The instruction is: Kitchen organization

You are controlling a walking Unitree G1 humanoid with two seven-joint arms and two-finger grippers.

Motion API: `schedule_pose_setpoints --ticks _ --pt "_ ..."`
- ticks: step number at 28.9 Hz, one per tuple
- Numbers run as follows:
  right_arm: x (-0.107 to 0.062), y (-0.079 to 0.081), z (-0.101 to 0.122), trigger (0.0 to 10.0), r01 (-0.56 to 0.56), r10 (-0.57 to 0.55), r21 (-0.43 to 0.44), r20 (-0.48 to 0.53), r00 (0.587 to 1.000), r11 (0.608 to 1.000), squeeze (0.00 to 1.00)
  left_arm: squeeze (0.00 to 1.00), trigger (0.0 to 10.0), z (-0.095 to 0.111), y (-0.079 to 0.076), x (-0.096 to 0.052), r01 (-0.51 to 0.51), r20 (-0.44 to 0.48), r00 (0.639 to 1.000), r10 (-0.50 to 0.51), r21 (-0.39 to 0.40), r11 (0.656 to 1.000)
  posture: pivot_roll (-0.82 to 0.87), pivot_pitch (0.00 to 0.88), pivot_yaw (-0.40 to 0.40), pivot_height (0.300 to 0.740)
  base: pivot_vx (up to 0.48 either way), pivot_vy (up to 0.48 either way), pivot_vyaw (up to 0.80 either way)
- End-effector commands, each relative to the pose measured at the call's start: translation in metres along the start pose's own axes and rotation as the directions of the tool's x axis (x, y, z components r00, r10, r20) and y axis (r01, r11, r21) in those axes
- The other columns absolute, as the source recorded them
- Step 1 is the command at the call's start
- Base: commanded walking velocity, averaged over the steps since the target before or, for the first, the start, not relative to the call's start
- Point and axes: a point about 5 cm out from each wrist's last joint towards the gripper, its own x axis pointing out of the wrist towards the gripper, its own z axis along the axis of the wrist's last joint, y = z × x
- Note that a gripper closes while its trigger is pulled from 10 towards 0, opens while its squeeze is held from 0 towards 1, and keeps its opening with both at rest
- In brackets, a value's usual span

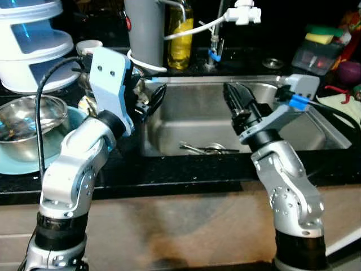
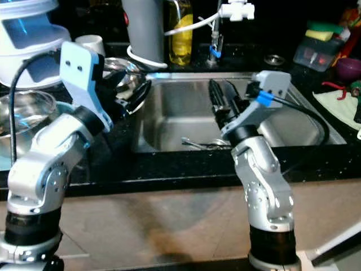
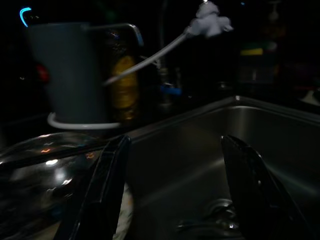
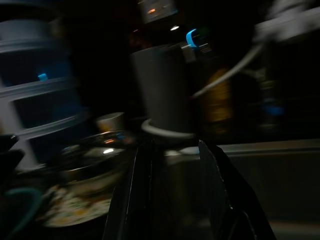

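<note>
— What's the setting?
— A dark speckled counter (image 1: pixel 186 172) with a steel sink (image 1: pixel 316 127) sunk into it, in a dim kitchen. Behind the sink stand a grey cylindrical container (image 1: pixel 144 34), a yellow bottle (image 1: pixel 180 36) and a tap (image 1: pixel 217 39) with a white hose.
— And the dishes?
— Cutlery (image 1: pixel 206 148) lies on the sink floor. Left of the sink, a shiny metal bowl (image 2: pixel 121 76) sits on a patterned plate, and another metal bowl (image 1: pixel 25 127) rests on a light blue plate (image 1: pixel 20 164).
— The claws?
— The left claw (image 1: pixel 151 99) hangs at the sink's left edge beside the bowl on the patterned plate, fingers wide apart, empty. The right claw (image 1: pixel 237 99) is over the basin, fingers slightly parted, holding nothing.
</note>
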Motion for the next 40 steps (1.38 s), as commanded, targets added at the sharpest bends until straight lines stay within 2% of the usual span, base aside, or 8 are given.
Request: schedule_pose_setpoints --ticks 1,30,34,40 --pt "0.0 0.002 0.0 10.0 -0.011 0.011 0.011 -0.006 1.0 1.0 0.0 0.0 10.0 0.007 -0.001 0.0 0.014 0.019 1.0 -0.014 0.008 1.0 -0.03 0.131 -0.031 0.74 0.0 0.48 0.0" --pt "0.001 0.003 0.001 10.0 -0.007 0.007 0.016 -0.004 1.0 1.0 0.0 0.0 10.0 0.014 0.005 0.001 -0.002 0.024 1.0 0.002 0.028 1.0 -0.02 0.139 -0.03 0.74 0.0 0.48 0.0" --pt "0.0 0.002 0.002 10.0 -0.006 0.006 0.017 -0.003 1.0 1.0 0.0 0.0 10.0 0.012 0.008 0.001 -0.014 -0.022 1.0 0.015 0.065 0.998 -0.02 0.139 -0.028 0.74 0.0 0.0 0.0" --pt "-0.001 0.002 0.002 10.0 -0.002 0.002 0.017 -0.002 1.0 1.0 0.0 0.0 10.0 0.007 0.014 0.002 -0.051 -0.056 0.997 0.055 0.08 0.996 -0.02 0.141 -0.025 0.74 0.0 -0.48 0.0"
